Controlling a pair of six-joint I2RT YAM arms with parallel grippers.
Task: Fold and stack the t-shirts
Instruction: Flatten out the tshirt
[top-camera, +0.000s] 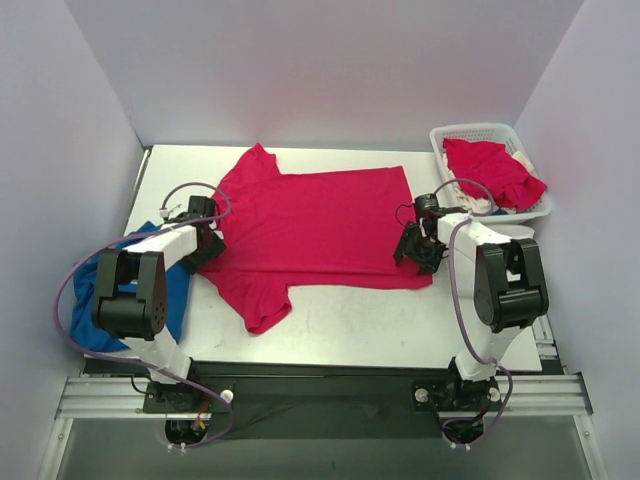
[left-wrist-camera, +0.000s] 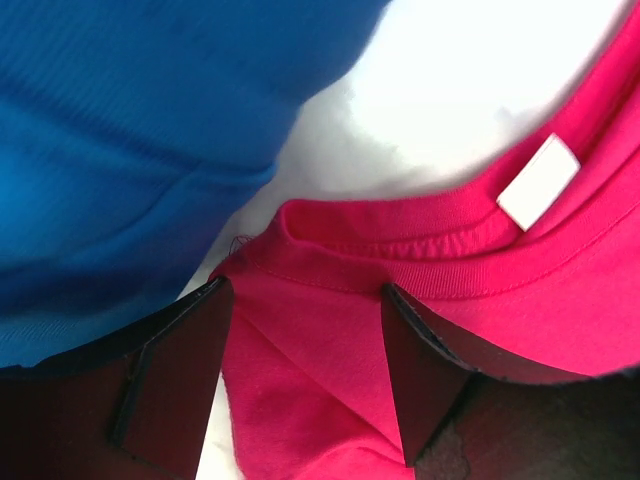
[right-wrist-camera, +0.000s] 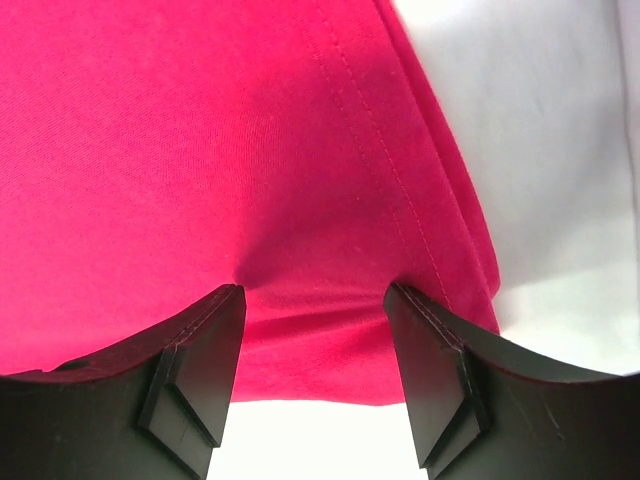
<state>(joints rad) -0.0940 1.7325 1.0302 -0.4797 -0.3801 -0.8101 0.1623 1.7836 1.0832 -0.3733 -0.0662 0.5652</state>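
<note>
Lying flat on the table (top-camera: 400, 320): one pinkish-red t-shirt (top-camera: 320, 225), spread out, neck end towards the left arm, hem towards the right arm, both sleeves out. The far sleeve points to the back wall and the near sleeve to the front edge.

Left claw (top-camera: 205, 235) sits low at the collar (left-wrist-camera: 420, 225). Its fingers (left-wrist-camera: 170, 380) are spread wide, with red cloth lying between them, not pinched. The white neck tag (left-wrist-camera: 538, 182) is just beyond the tips. A blue cloth (top-camera: 85, 300) lies under the left arm at the table's left edge, just beside the shirt's shoulder. Can't tell whether the two touch.

Right claw (top-camera: 415, 245) is down on the near corner of the hem (right-wrist-camera: 400, 170). Its fingers (right-wrist-camera: 190, 380) are also wide apart and straddle the fabric. The cloth puckers slightly at the tips and bare table shows past the hem.

The white lattice basket (top-camera: 455, 132) sits at the far right corner. It holds a second red shirt (top-camera: 485, 165), crumpled, with a bit of white cloth (top-camera: 522, 160) showing at its edge.

No folded shirt or stack is visible on the table.
</note>
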